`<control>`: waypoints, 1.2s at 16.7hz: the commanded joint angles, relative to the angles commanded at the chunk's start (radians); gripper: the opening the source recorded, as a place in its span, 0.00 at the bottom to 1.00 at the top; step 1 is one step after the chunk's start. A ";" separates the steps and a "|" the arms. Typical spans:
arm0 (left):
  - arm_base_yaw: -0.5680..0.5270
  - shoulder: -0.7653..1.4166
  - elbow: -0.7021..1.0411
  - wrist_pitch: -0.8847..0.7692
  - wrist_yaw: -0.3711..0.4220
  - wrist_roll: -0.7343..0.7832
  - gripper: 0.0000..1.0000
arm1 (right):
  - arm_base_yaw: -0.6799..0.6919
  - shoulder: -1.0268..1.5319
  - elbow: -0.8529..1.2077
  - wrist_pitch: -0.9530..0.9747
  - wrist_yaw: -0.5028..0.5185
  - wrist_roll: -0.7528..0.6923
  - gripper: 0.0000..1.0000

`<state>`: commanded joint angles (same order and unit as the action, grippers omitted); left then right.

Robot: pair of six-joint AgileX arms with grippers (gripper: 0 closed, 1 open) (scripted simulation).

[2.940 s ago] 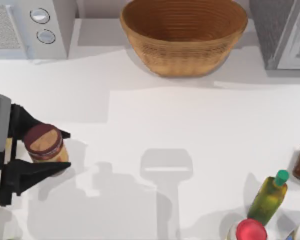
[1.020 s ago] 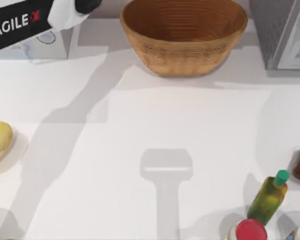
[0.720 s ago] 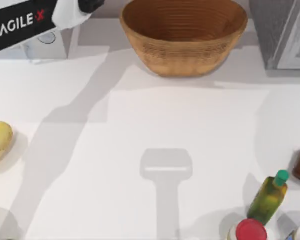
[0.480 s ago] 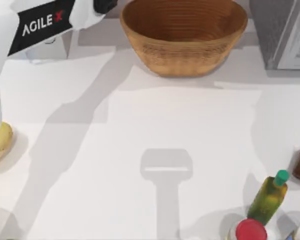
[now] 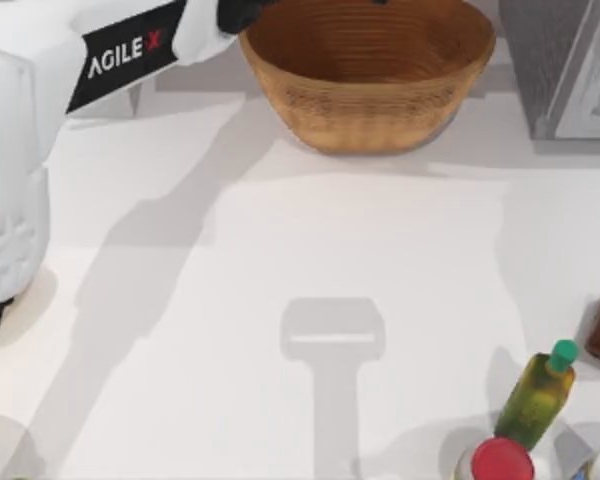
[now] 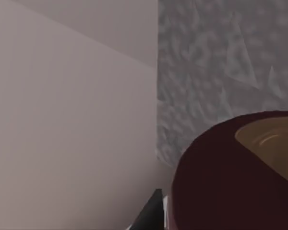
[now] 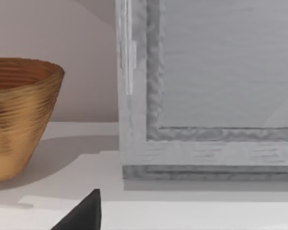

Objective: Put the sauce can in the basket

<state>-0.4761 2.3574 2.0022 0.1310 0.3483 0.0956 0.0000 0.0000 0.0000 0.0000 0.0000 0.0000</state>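
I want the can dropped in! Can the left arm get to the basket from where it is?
Probably yes: the left arm reaches the basket rim's left edge, nothing between; the sauce can sits close before its wrist camera.

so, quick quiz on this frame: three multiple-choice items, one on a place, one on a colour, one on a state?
1. Where does the basket sit in the top view?
A) back centre
B) front left
C) right edge

2. What colour is the cap of the yellow bottle?
A) blue
B) green
C) white

3. The sauce can is:
A) lying inside the basket
B) standing on the table
C) held in the left pincer

Key:
1 A: it stands at the back, mid-width.
2 B: a green cap tops the bottle.
3 C: the left wrist view shows the can raised, close to the camera, with a pincer finger beside it.
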 joint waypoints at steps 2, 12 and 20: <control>0.000 0.000 0.000 0.000 0.000 0.000 0.08 | 0.000 0.000 0.000 0.000 0.000 0.000 1.00; 0.000 0.000 0.000 0.000 0.000 0.000 0.83 | 0.000 0.000 0.000 0.000 0.000 0.000 1.00; 0.000 0.000 0.000 0.000 0.000 0.000 1.00 | 0.000 0.000 0.000 0.000 0.000 0.000 1.00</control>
